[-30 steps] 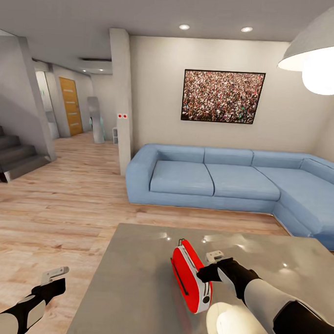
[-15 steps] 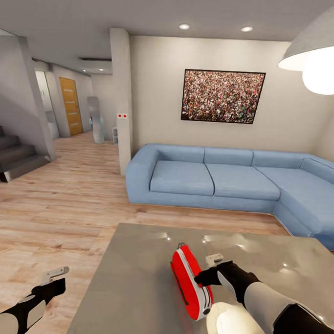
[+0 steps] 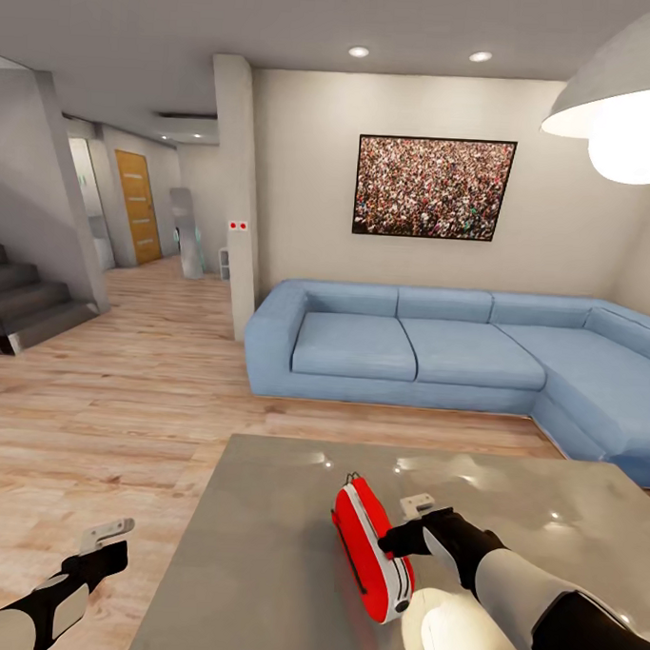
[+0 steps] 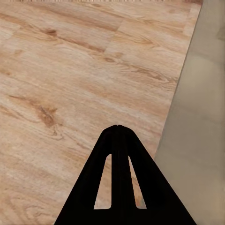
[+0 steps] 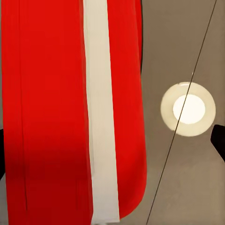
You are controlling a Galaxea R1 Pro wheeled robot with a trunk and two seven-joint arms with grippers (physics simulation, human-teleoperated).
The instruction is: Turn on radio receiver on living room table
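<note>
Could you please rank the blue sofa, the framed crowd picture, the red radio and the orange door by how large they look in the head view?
Largest to smallest as they appear:
1. blue sofa
2. framed crowd picture
3. red radio, though it is much nearer the camera
4. orange door, far away

Open grey table (image 3: 255,569) left of the radio receiver (image 3: 370,551), right hand (image 3: 411,532) against its other side

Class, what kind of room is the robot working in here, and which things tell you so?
Most likely a home living room: a long blue corner sofa, a framed crowd picture on the wall, and a low glossy grey table.
</note>
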